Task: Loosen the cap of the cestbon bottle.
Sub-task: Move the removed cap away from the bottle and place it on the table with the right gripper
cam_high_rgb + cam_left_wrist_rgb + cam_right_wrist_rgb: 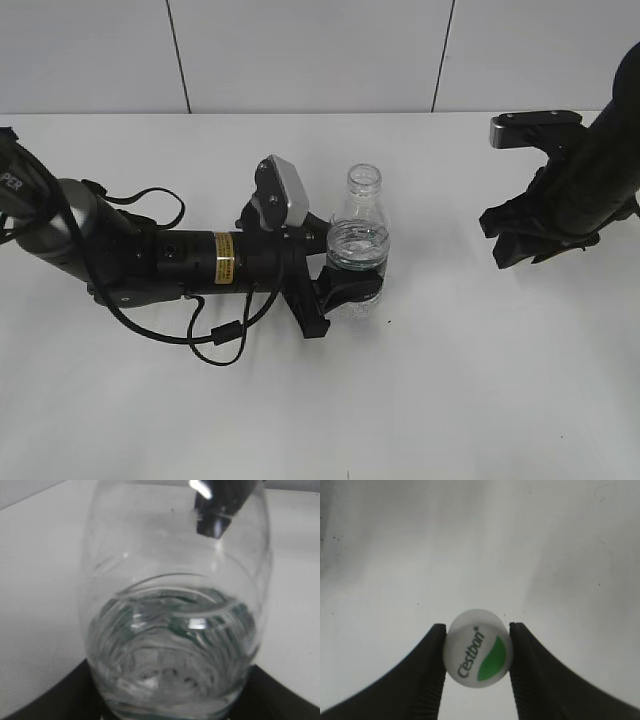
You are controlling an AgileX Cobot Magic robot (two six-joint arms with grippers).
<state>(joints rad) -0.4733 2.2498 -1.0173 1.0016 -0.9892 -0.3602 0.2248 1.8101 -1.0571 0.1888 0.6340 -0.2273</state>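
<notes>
I had the cestbon bottle (357, 240) standing upright on the white worktop (480, 380), and I take it as my landmark. My left fingers (345, 285) were clenched around its lower body, reaching in from the bottle's left side, with the arm lying low along the worktop behind them. The neck of the bottle stood bare and open at the top, ribbed and clear, with no cap on it. Water filled only the lower part of the bottle; through my left wrist camera I saw the cestbon bottle (175, 615) very close, its clear wall bulging above the water line and the dark rim of my left fingers (45, 700) curving around its base.

The cap (478, 652) was off the bottle and away from it. My right fingers (477, 667) were grasping it, one finger pressed on each side of its round white body, its top facing my wrist camera with the green patch and the word "Cestbon" readable. In the exterior view my right fingers (528, 240) hung well to the right of the bottle, above the worktop and apart from it; the cap itself was too hidden there to make out.
</notes>
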